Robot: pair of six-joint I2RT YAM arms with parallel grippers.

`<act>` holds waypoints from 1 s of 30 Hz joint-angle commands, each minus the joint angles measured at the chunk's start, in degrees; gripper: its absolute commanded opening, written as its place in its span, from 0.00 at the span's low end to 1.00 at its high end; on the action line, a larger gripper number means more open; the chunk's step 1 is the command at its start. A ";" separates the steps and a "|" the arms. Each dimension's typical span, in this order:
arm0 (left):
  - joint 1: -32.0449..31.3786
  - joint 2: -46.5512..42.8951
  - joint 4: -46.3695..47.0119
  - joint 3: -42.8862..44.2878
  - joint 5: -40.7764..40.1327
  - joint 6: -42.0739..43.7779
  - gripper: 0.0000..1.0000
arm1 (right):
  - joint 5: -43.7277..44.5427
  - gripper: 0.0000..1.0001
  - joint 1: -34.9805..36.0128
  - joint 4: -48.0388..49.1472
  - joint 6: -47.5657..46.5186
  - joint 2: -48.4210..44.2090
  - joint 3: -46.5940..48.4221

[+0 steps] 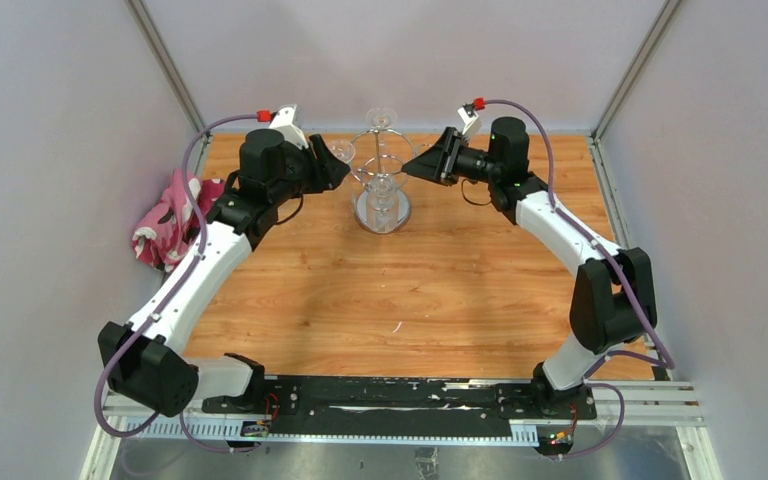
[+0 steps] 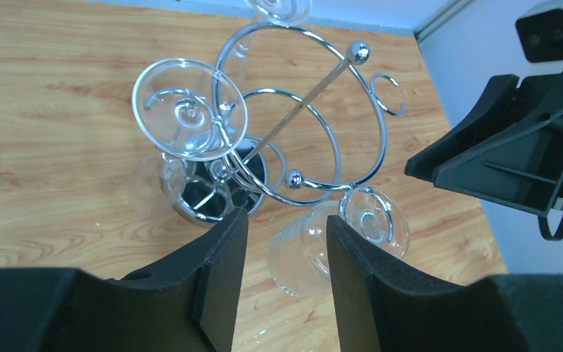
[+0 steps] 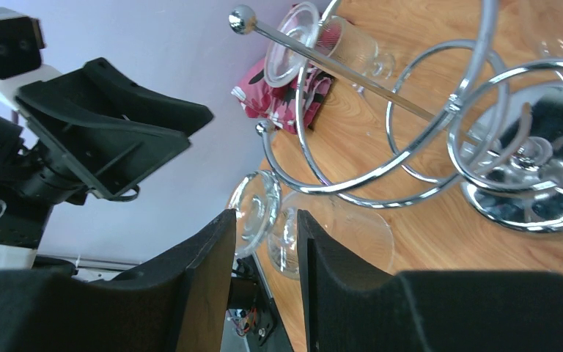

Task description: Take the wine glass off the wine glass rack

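- My left end effector [image 2: 286, 217] stands open, close beside the wine glass rack [image 3: 528, 216].
- My right end effector [image 3: 264, 214] frames a hanging wine glass [image 3: 341, 238]; whether it grips, I cannot tell.
- The rack stands on the desk [image 1: 410, 290], far middle.

The left wrist view's upper edge cuts off part of one wine glass [image 2: 282, 6] hanging on the rack [image 2: 315, 96].

chrome wine glass rack [image 1: 381, 160] upright; clear wine glasses [image 2: 189, 110] hanging inverted
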 commanded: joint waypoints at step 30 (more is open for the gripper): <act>-6.69 0.53 1.83 -1.94 2.12 -2.56 0.48 | -1.35 0.39 5.47 -1.55 -0.35 1.82 1.44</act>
